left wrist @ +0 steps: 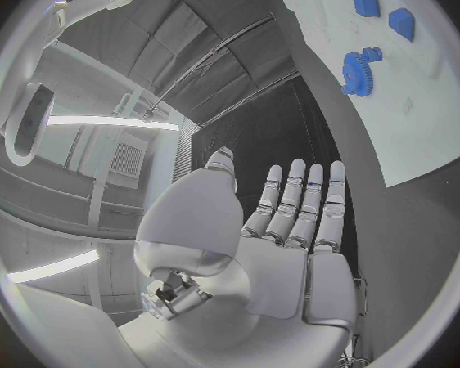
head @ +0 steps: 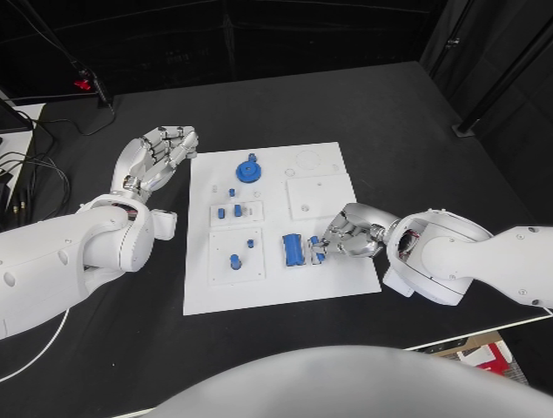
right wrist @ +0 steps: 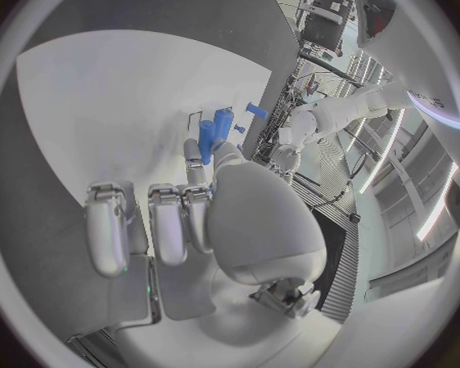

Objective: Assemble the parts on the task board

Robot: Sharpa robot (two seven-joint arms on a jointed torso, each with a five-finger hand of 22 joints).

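Resting on the board's (head: pixel 339 283) near right part, the right hand (head: pixel 347 237) pinches a small blue part (head: pixel 315 248) beside the long blue block (head: pixel 293 251). Farther off, the left hand (head: pixel 161 157) hovers sideways and empty above the table (head: pixel 125 348), fingers extended, beside the board's far left edge, near the gear (head: pixel 249 168).

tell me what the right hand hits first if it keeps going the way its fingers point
Probably the long blue part lying on the task board. The right hand points across the board toward it, fingertips already close beside it; whether they touch a smaller blue piece there is unclear.
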